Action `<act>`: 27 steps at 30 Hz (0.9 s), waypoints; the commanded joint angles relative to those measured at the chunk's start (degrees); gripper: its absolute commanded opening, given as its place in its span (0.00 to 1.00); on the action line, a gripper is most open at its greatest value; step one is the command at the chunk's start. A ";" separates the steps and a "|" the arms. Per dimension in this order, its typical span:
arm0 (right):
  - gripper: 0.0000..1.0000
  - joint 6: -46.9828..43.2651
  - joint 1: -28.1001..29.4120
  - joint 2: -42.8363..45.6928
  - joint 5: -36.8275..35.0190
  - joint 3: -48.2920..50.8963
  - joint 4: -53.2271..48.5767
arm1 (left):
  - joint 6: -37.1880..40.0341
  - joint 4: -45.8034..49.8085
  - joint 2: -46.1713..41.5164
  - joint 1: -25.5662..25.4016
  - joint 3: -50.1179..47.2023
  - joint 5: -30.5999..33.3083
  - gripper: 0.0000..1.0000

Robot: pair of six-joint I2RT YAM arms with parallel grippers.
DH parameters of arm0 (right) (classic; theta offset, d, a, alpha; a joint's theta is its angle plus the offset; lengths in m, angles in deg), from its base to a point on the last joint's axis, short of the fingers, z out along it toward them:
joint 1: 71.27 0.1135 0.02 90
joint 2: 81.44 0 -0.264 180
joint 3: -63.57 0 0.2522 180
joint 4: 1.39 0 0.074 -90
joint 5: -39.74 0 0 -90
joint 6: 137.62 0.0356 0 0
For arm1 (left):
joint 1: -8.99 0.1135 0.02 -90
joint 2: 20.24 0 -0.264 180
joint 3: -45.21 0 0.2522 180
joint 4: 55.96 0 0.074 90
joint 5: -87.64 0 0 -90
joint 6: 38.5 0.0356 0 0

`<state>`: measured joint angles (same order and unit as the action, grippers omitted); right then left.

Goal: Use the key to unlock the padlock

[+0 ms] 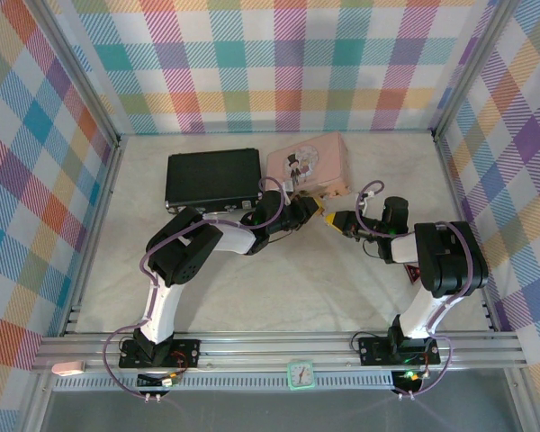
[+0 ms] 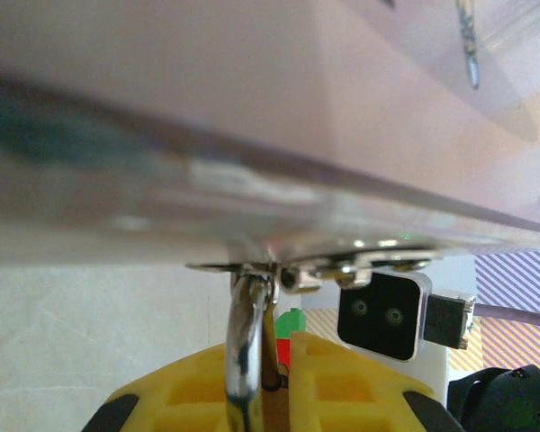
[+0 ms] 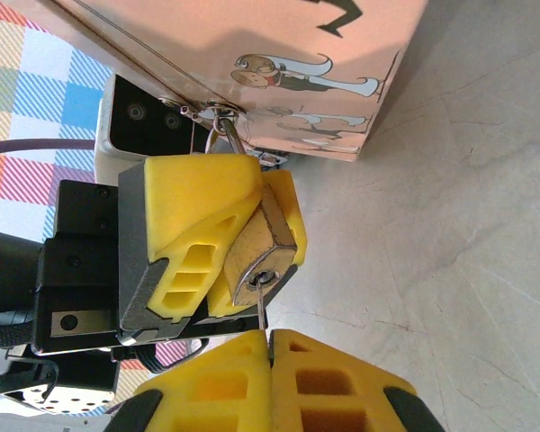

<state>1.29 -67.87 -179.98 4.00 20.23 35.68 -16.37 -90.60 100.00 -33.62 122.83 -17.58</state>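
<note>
Right wrist view: key tip at the keyhole

The right gripper (image 3: 270,340) is pinched tight on the key (image 3: 263,304), whose blade meets the padlock (image 3: 257,247) just beyond its fingertips. The left gripper (image 2: 263,396) clamps the padlock under the pink tin (image 3: 279,54). A tilted blade could jam, or slip when turned.
</note>
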 commanded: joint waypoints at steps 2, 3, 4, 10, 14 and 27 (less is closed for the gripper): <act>0.00 1.67 0.40 -1.19 -0.17 -1.99 2.96 | -4.84 -1.60 -0.76 -0.87 -0.83 -4.75 0.00; 0.00 2.07 0.45 -1.59 -0.42 -2.37 3.11 | -5.15 -1.77 -1.16 -0.91 -1.07 -5.05 0.00; 0.00 2.44 0.46 -1.87 -0.56 -2.78 3.17 | -5.32 -1.78 -1.62 -1.13 -1.47 -5.15 0.00; 0.00 3.33 0.39 -2.25 -3.53 -5.13 -2.41 | -6.57 -3.24 -3.09 -1.82 -3.25 -5.58 0.00; 0.00 6.81 0.46 -2.92 -5.50 -5.23 -0.96 | -6.98 -3.45 -2.85 -2.04 -3.08 -5.90 0.00; 0.00 16.50 3.45 -3.47 -11.64 0.19 6.94 | -8.10 -3.75 -1.31 -2.31 0.35 -2.27 0.00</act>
<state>14.95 -65.82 -181.88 -1.40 20.14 41.41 -19.24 -91.87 98.93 -33.55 121.16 -14.20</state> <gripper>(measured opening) 0.047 0.112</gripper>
